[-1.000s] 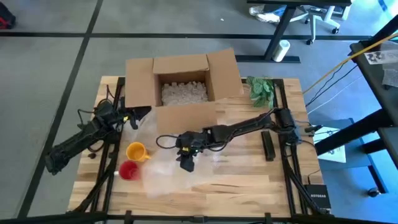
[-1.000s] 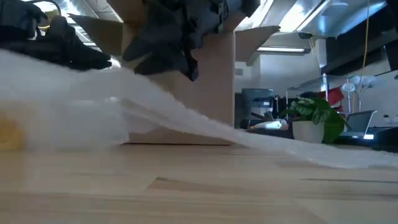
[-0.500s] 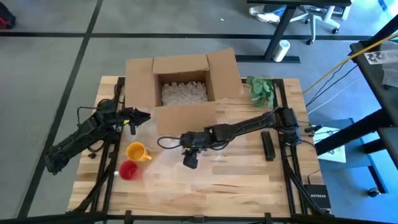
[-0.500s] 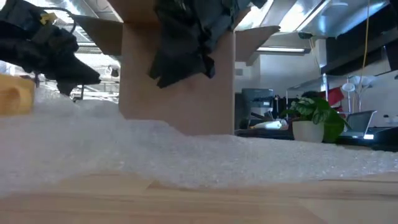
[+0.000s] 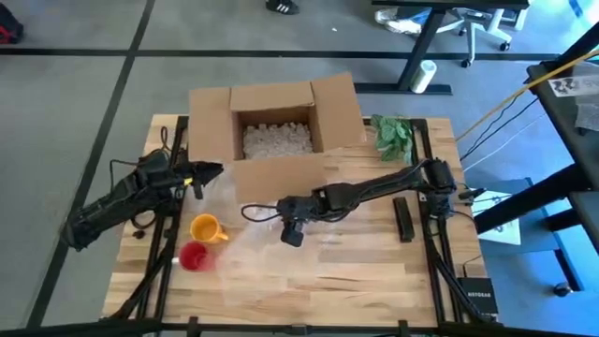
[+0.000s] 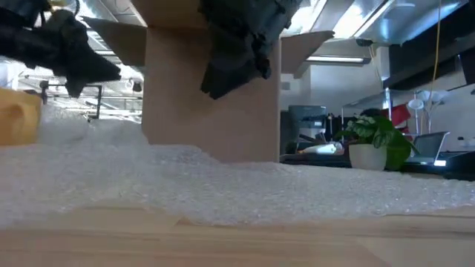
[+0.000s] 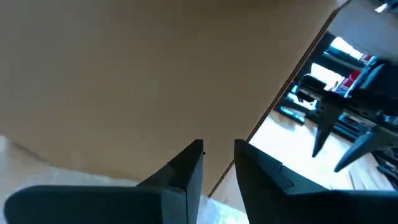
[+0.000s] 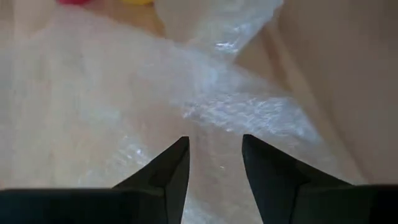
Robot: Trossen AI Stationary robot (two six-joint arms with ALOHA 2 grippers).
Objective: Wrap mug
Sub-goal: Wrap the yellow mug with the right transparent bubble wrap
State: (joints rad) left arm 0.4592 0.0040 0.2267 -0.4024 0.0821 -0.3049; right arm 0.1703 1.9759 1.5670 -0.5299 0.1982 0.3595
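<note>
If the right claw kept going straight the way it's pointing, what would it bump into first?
Most likely the bubble wrap: the right claw, open and empty, points straight at the sheet spread on the table. Depth is hard to judge.

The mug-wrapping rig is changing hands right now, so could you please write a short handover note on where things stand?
Left gripper: open, empty, beside the box flap at the wrap's far-left edge.
Right gripper: open, empty, above the bubble wrap mid-table.
Yellow mug and red mug stand at the wrap's left edge, unwrapped.
Done: wrap lies spread flat on the table.
Left: set a mug on the wrap, fold it round, probably pack it into the box.
</note>
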